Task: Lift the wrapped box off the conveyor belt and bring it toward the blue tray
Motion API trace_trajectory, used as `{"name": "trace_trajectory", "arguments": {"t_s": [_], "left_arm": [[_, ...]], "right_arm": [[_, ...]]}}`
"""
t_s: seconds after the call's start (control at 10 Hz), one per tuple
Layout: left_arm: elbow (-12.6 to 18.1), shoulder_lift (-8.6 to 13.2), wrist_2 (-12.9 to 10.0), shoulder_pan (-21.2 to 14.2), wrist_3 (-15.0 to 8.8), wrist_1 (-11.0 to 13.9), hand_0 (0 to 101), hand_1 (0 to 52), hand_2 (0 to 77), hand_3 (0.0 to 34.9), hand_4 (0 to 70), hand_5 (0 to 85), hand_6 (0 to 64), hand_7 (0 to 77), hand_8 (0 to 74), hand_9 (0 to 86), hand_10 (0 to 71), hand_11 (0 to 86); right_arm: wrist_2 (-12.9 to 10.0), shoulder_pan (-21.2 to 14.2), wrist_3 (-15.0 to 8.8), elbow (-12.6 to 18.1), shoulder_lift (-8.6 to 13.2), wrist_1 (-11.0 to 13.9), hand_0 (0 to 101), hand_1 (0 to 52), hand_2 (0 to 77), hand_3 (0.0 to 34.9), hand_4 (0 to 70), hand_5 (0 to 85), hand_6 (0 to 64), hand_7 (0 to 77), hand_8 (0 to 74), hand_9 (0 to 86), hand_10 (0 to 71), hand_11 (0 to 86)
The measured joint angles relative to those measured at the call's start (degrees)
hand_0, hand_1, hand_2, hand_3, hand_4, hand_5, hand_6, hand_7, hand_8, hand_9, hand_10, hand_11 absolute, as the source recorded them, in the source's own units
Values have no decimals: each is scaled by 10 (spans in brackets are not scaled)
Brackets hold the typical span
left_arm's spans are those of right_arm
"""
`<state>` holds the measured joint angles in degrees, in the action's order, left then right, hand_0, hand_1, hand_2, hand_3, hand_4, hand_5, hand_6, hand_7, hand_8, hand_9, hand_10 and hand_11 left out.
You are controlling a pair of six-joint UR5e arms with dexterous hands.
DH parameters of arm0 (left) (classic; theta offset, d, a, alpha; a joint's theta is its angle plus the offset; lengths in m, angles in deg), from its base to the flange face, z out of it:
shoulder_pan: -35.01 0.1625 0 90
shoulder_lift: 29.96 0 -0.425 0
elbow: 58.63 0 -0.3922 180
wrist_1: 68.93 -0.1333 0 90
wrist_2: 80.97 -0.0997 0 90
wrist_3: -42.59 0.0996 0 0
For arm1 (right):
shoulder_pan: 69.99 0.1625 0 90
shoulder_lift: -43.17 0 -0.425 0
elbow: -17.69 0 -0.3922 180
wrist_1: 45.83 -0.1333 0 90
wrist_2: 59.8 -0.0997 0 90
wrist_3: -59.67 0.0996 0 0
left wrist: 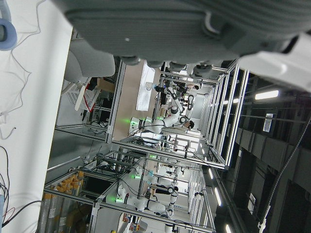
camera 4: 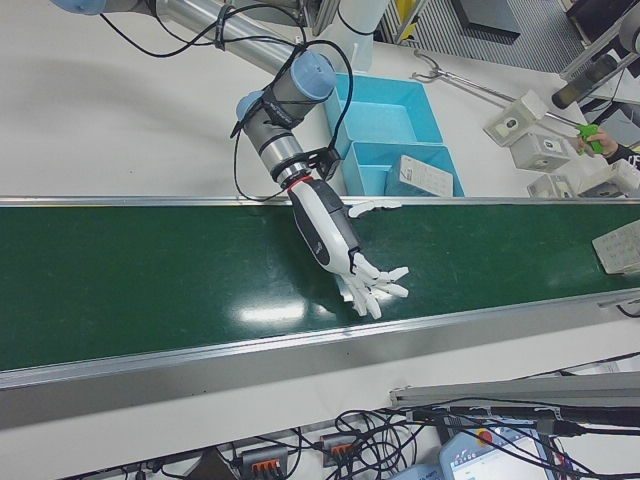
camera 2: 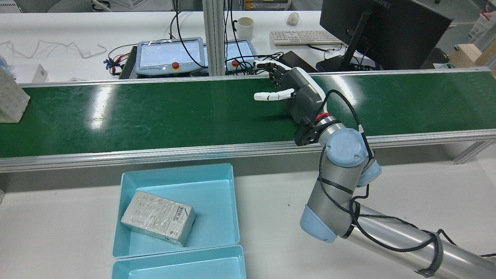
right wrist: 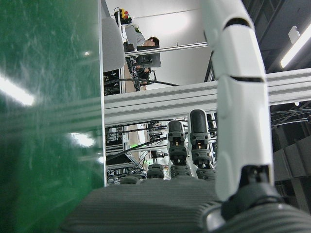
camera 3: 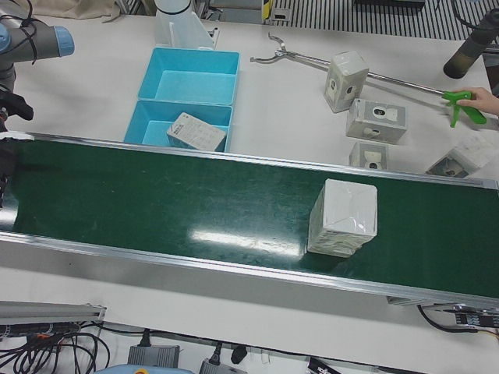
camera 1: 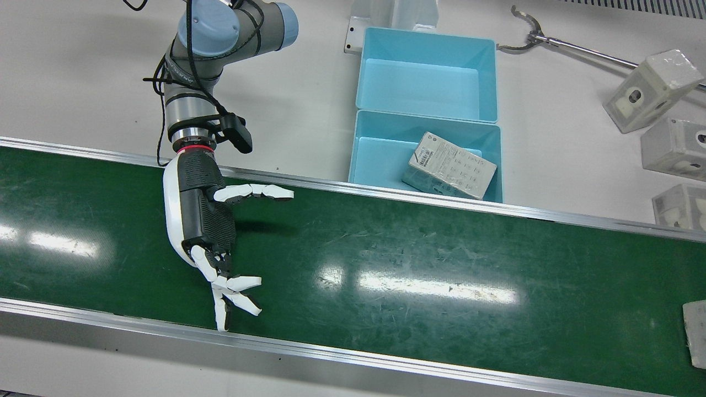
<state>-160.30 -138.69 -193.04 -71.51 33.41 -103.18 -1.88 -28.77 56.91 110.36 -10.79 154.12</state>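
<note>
A wrapped box [camera 3: 343,218] stands upright on the green conveyor belt [camera 1: 419,248]. It also shows at the belt's end in the front view [camera 1: 696,333], the rear view [camera 2: 11,99] and the right-front view [camera 4: 618,247]. My right hand [camera 1: 212,220] is open and empty, fingers spread low over the belt, far from that box. It also shows in the rear view [camera 2: 294,91]. Two blue trays [camera 1: 358,154] sit beside the belt; the nearer one holds another wrapped box [camera 1: 452,165]. My left hand [left wrist: 160,29] shows only as a palm in its own view.
Several wrapped boxes [camera 1: 651,88] lie on the white table beyond the trays. A long grabber tool [camera 1: 551,41] lies there, held by a person's hand [camera 3: 479,100]. Teach pendants [camera 2: 170,54] and cables sit behind the belt's far rail.
</note>
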Motion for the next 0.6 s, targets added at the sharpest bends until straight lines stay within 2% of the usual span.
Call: {"name": "trace_trajectory", "arguments": {"t_s": [0.6], "left_arm": [[0, 0, 0, 0, 0, 0, 0, 0, 11, 0, 0, 11, 0, 5, 5, 0, 5, 5]], "right_arm": [[0, 5, 3, 4, 1, 1, 498, 169, 153, 0, 164, 327, 98, 120, 16, 38, 0, 11]]}}
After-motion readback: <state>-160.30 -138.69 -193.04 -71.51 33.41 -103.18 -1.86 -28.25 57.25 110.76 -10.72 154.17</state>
